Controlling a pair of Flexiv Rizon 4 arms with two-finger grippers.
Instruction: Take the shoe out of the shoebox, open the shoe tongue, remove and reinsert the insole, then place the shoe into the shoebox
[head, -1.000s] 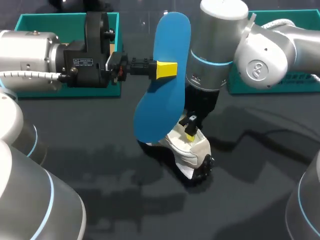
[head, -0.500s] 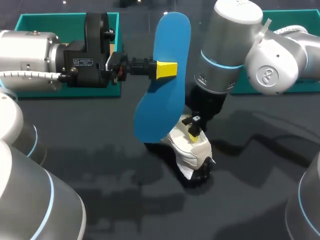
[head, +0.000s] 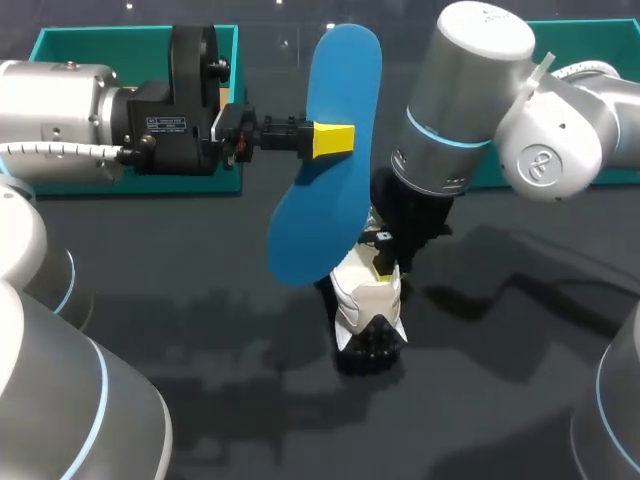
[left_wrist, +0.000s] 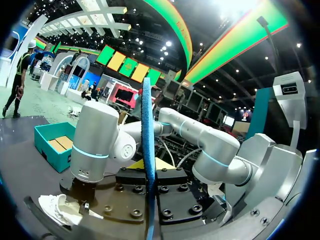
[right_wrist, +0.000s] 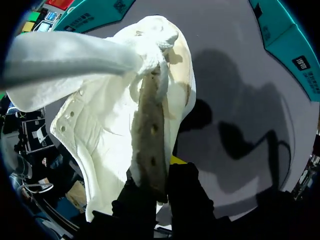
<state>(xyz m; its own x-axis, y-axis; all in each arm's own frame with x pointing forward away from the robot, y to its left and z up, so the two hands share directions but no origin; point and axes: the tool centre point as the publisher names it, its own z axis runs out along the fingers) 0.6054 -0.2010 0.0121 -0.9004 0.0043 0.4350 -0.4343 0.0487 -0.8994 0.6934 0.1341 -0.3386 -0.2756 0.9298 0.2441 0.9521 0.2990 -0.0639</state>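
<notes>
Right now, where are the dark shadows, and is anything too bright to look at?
Head view: my right arm and the shoe drop soft dark shadows on the table. Right wrist view: a darker, clear-edged arm shadow lies on the table beside the shoe. Left wrist view: bright glare from overhead sits above the blue insole.

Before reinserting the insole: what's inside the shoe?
The shoe shows brownish lining; the blue insole is out, in the left gripper. The right gripper grips its rim; toe inside is hidden.
</notes>
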